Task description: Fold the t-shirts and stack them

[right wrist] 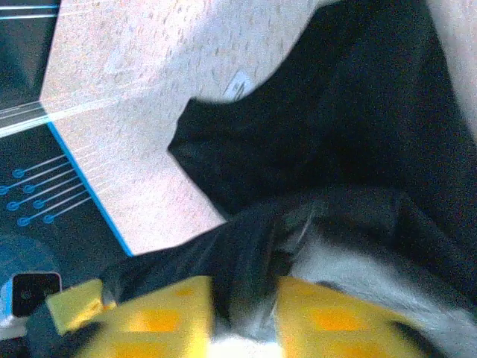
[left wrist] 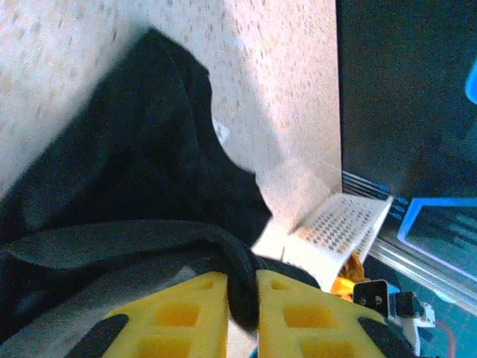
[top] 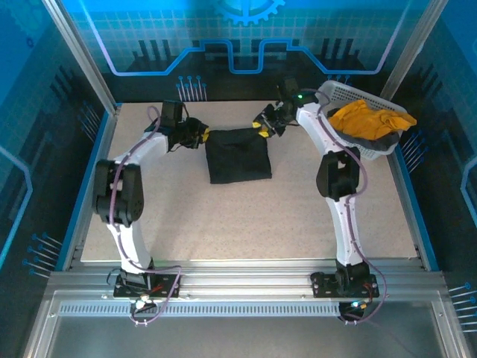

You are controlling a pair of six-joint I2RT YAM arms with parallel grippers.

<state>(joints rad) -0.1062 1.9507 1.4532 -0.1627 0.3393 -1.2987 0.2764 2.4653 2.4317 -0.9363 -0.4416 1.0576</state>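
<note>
Pinching the far-left corner of the black t-shirt (top: 237,155), the left gripper (top: 198,136) has its yellow fingers (left wrist: 186,313) clamped on a fold of cloth. The shirt lies partly folded at the far middle of the table (top: 223,224). The right gripper (top: 265,122) is likewise closed on the far-right corner. Thin, limp and light, the fabric should sag unless taken at corners or hems. The mustard t-shirt (top: 365,119) sits bunched in the white basket (top: 349,92) at far right.

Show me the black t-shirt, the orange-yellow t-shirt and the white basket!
Plain black cloth t-shirt (top: 238,156), top external view, middle of the folded cloth.
Mustard orange-yellow cloth t-shirt (top: 369,119), top external view, crumpled top.
White plastic lattice basket (top: 339,92), top external view, far rim wall.
</note>
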